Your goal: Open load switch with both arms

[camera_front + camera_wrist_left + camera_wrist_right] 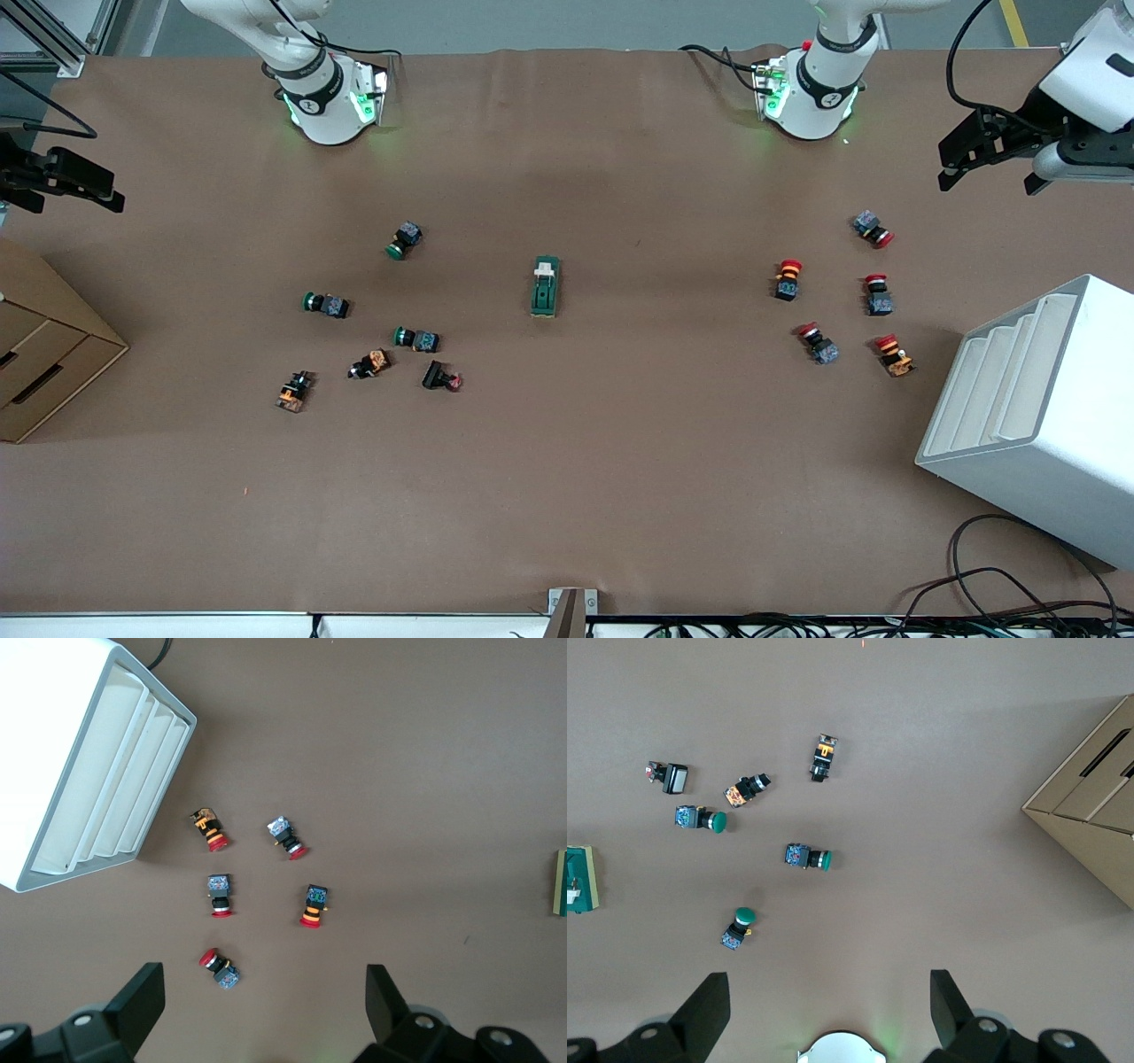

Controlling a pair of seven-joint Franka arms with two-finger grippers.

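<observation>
The load switch [545, 288], a dark green block with a white lever piece at its end toward the robots' bases, lies flat at the middle of the table. Only its edge shows in the left wrist view [562, 883], but most of it shows in the right wrist view [582, 877]. My left gripper [946, 168] hangs open and empty high over the left arm's end of the table, well away from the switch. My right gripper [113, 197] hangs open and empty high over the right arm's end. In their wrist views the left gripper [264, 997] and the right gripper [828, 1005] hold nothing.
Several red push buttons [788, 279] lie toward the left arm's end, beside a white slotted rack [1036, 416]. Green buttons [404, 240] and orange-black parts [293, 391] lie toward the right arm's end, near a cardboard box [44, 346]. Cables [1001, 602] trail along the table's front edge.
</observation>
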